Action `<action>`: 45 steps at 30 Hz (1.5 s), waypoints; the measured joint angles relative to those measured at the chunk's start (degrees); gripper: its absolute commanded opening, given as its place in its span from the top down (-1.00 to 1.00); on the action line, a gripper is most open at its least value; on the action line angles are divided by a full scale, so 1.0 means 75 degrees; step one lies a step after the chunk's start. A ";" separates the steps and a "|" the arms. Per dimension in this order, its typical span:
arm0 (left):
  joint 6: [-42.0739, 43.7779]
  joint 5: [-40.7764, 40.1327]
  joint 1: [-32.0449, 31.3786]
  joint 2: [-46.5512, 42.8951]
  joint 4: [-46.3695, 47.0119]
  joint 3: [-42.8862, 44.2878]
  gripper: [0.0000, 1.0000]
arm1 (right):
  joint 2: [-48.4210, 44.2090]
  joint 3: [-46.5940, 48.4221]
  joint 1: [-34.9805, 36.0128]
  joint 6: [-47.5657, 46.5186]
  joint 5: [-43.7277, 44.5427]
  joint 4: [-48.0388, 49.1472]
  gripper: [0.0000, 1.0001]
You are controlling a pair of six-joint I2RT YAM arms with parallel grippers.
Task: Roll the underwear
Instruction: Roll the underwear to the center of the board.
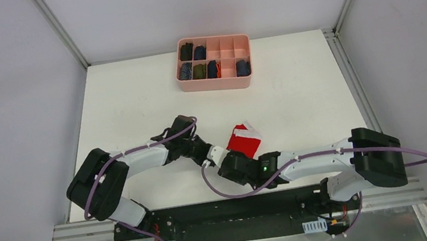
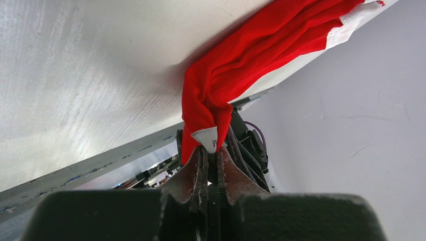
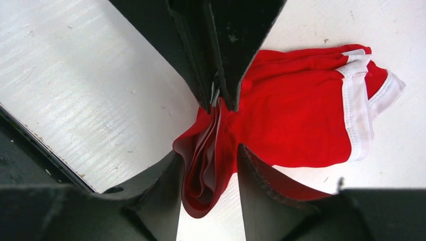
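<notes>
At near end of underwear (image 3: 301, 115) — clamped by left tool (image 2: 211, 150), narrow right tool (image 3: 208, 160) still closing on it. Judged early in rolling — next, turning bunch toward far end, taut.

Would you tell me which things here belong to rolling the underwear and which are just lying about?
Part of the job: underwear; left gripper, shut on its bunched end; right gripper, closing on the same end.
Lying about: pink tray at the table's far side; dark rolled garments in its compartments.
</notes>
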 measured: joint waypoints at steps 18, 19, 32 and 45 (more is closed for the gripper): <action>0.0017 -0.0131 0.0041 -0.0096 -0.0026 -0.0079 0.40 | -0.0026 0.0079 -0.0425 0.0490 -0.0367 0.0029 1.00; 0.0032 -0.0172 0.0050 -0.0169 -0.0047 -0.0117 0.25 | -0.0058 0.0079 -0.0525 0.0548 -0.0504 0.0058 1.00; 0.0294 -0.0883 0.0297 -0.1746 -0.1043 -0.0236 0.52 | -0.0172 0.0076 -0.2238 0.1396 -0.3089 0.0067 1.00; 0.0775 -0.0673 0.0064 -0.0533 -0.1259 0.0458 1.00 | 0.0761 0.0297 -0.3879 0.2124 -0.6140 0.0015 1.00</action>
